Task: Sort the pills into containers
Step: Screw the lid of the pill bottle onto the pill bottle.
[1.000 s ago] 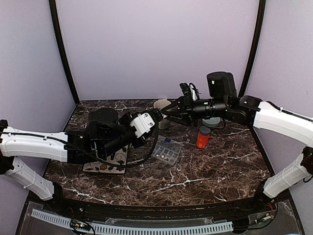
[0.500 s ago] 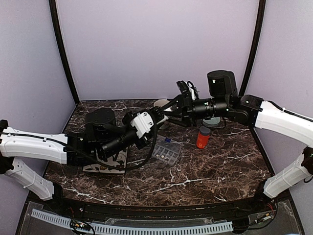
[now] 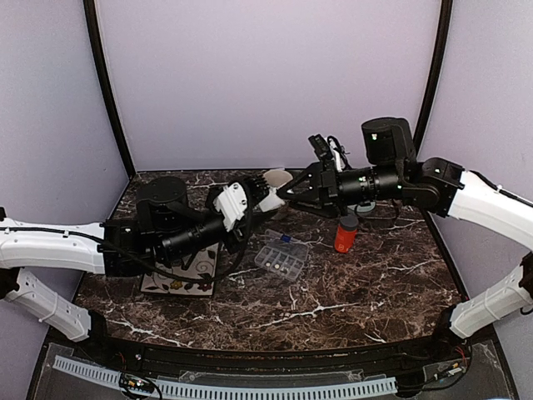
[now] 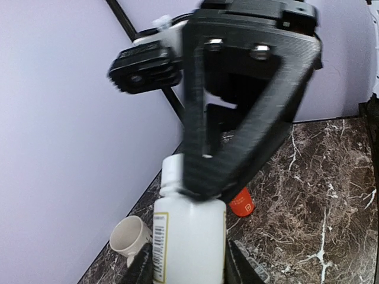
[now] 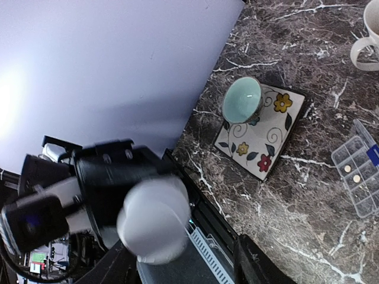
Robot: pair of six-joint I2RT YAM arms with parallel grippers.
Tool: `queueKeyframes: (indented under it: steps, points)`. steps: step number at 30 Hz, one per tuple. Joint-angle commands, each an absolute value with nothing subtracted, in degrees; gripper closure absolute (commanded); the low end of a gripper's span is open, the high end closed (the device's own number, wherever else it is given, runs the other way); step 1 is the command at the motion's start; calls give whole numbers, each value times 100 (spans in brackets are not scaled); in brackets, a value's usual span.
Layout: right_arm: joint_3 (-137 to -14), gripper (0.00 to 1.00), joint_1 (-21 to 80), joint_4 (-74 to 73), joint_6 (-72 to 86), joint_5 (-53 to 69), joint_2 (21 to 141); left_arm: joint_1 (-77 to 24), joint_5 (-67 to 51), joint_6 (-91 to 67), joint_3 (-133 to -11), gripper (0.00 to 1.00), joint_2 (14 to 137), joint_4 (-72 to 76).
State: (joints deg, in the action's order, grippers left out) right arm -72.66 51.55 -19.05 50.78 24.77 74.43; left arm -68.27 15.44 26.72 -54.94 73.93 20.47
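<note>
**Item 1: white bottle (image 4: pixel 188 236).** It carries a label and is held off the bench (image 3: pixel 375 292), above its far-middle, between the two arms. Your left end effector (image 4: pixel 189 267) is clamped round the bottle's body with a finger on each side. This looks meant to brace the bottle while the other arm works the top end.

**Item 2: right end effector (image 3: pixel 290 192).** It meets the bottle's neck end from the right-edge side.
- In the left wrist view a black finger plate crosses the neck and hides it.
- In the right wrist view the bottle is an end-on white blur, nearer one finger than the other.
- You cannot tell whether it grips the top or sits loose about it, nor whether a cap is on.

**Item 3: organiser box (image 3: pixel 281 260).** It lies flat near the bench's middle, nearward of the held bottle, probably parked there to be within reach for pouring.
- The lid position is hard to read, and the right wrist view cuts the box off.
- Pills (image 5: pixel 347 168): two pale dots show in its compartments.
- A blue speck at one end is too small to name, and no full count is possible.

**Item 4: bystanders.**
- Orange bottle (image 3: pixel 344 236), on the right-edge side of the box
- Cream mug (image 3: pixel 276 178), by the far edge
- Green bowl (image 5: pixel 243 99) on a flowered tile (image 5: pixel 263 139), toward the left edge
</note>
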Motion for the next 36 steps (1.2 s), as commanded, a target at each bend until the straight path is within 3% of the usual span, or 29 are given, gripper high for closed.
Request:
queueKeyframes:
  steps: [1, 11, 15, 25, 36]
  points:
    - [-7354, 44, 5136, -2792, 4523, 2131, 7318, -6376, 1260, 1910, -5783, 100, 6718, 2002]
    - [-7419, 43, 5211, -3169, 3666, 2027, 7159, -5983, 623, 1421, -5928, 100, 6624, 1284]
    - [-7396, 44, 5229, -3370, 2807, 1605, 6957, -5479, -627, 914, -6117, 100, 6637, 699]
    - [-7267, 46, 5229, -2936, 1483, 1358, 6521, -4133, -5337, -489, -7318, 100, 7939, -597]
    - [-7441, 47, 5229, -2689, 1257, 1942, 6853, -4113, -6803, -928, -7755, 100, 8708, -898]
